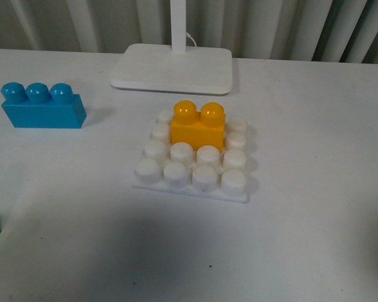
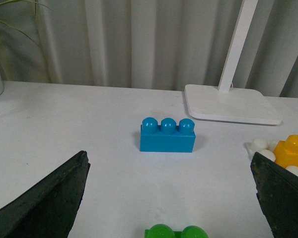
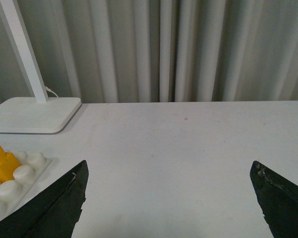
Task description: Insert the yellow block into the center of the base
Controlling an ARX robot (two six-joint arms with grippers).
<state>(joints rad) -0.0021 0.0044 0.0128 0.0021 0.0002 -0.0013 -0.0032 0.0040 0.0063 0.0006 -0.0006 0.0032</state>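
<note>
The yellow block (image 1: pixel 198 126) sits on the base (image 1: pixel 192 157), over the middle studs but toward its 12 o'clock edge; seating looks done. My left claw (image 2: pixel 169 198) and right claw (image 3: pixel 169 198) both hang released, holding nothing

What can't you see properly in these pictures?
- Green block: cut off by the left wrist view's bottom edge, only its studs show.
- Lamp: its post runs out of the front view's top, so its head is unseen.
- Base studs under the yellow block: hidden by it, so how firmly it sits is unclear.
- Both arms: outside the front view.
</note>
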